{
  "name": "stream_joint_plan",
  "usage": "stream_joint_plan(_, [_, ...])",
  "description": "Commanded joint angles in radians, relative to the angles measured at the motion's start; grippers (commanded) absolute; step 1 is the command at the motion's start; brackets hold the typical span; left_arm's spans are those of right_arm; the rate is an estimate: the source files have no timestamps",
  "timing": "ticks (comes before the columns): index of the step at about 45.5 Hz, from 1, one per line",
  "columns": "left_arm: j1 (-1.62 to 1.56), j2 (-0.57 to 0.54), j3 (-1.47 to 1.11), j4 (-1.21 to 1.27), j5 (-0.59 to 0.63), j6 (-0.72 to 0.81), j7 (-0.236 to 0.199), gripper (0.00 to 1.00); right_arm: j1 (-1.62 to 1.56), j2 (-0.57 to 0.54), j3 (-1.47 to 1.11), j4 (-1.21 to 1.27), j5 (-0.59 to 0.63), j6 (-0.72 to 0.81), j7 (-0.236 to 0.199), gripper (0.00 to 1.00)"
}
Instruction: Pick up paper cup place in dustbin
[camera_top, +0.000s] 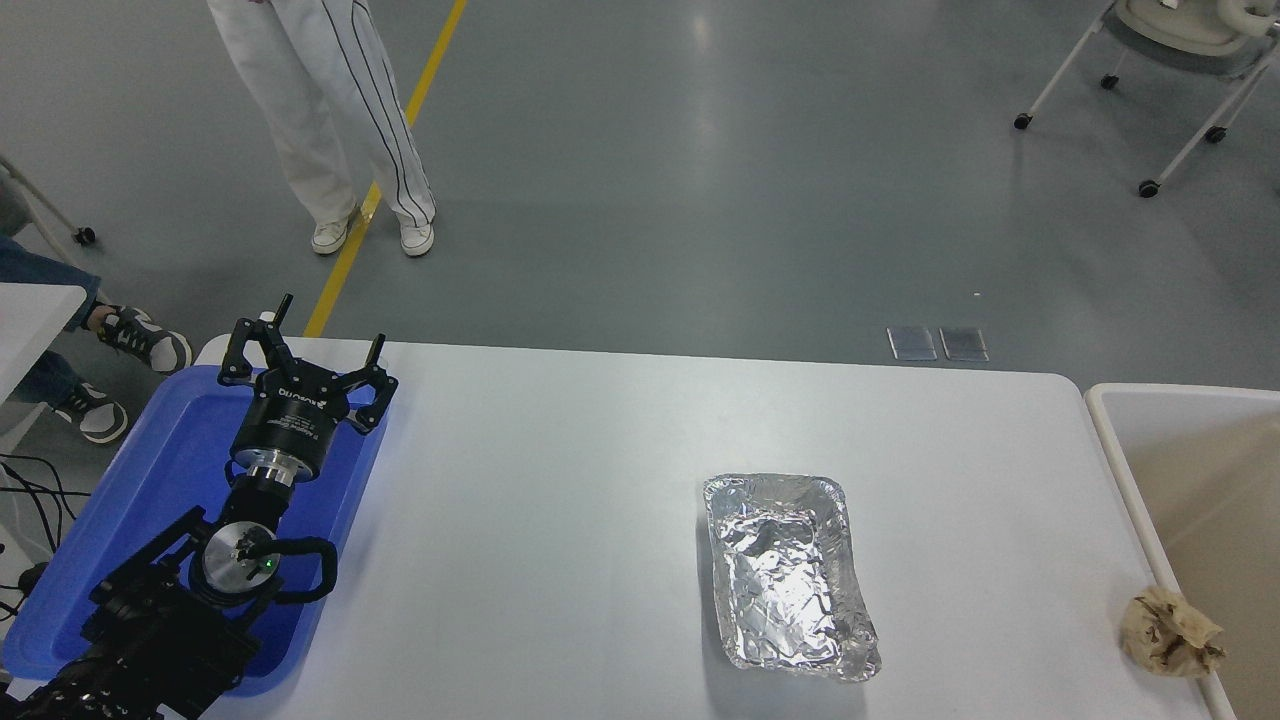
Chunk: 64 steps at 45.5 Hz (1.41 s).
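Observation:
No paper cup shows anywhere in the head view; it is hidden or out of view. The cream-white dustbin (1110, 440) stands past the table's right edge, with only its left rim and beige inside in view. My left gripper (325, 335) is open and empty, parked over the blue tray at the far left. My right arm and gripper are out of the picture.
A blue tray (70, 580) lies under the left arm. A crinkled foil tray (790, 570) sits right of the table's middle. A crumpled brown paper ball (1168, 632) rests at the table's right edge by the bin rim. A person (330, 110) stands beyond the far side.

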Motion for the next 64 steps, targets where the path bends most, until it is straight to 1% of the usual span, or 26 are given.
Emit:
stream_joint_plan(1, [0.000, 0.000, -0.001, 0.000, 0.000, 0.000, 0.000, 1.00, 0.250, 0.049, -0.266, 0.041, -0.004, 0.199, 0.001, 1.00])
stream_joint_plan(5, [0.000, 0.000, 0.000, 0.000, 0.000, 0.000, 0.000, 1.00, 0.394, 0.127, -0.410, 0.041, -0.004, 0.348, 0.001, 1.00])
stream_joint_plan(10, [0.000, 0.000, 0.000, 0.000, 0.000, 0.000, 0.000, 1.00, 0.546, 0.236, -0.552, 0.044, -0.002, 0.480, 0.001, 1.00])
stream_joint_plan(16, [0.000, 0.000, 0.000, 0.000, 0.000, 0.000, 0.001, 1.00, 0.701, 0.253, -0.596, 0.047, -0.007, 0.596, -0.001, 1.00])
stream_joint_plan(23, [0.000, 0.000, 0.000, 0.000, 0.000, 0.000, 0.000, 1.00, 0.811, 0.265, -0.604, 0.048, -0.013, 0.596, -0.001, 1.00])
stream_joint_plan(33, [0.000, 0.000, 0.000, 0.000, 0.000, 0.000, 0.000, 1.00, 0.859, 0.348, -0.561, 0.056, -0.010, 0.596, -0.001, 1.00])
stream_joint_plan(41, [0.000, 0.000, 0.000, 0.000, 0.000, 0.000, 0.000, 1.00, 0.963, 0.460, -0.492, 0.065, -0.010, 0.596, -0.001, 1.00])
stream_joint_plan(49, [0.000, 0.000, 0.000, 0.000, 0.000, 0.000, 0.000, 1.00, 1.029, 0.528, -0.399, 0.093, 0.007, 0.596, -0.001, 1.00])
stream_joint_plan(58, [0.000, 0.000, 0.000, 0.000, 0.000, 0.000, 0.000, 1.00, 1.029, 0.692, -0.356, 0.139, 0.010, 0.596, 0.001, 1.00])
stream_joint_plan(64, [0.000, 0.000, -0.001, 0.000, 0.000, 0.000, 0.000, 1.00, 1.025, 0.735, -0.351, 0.143, 0.014, 0.596, 0.003, 1.00])
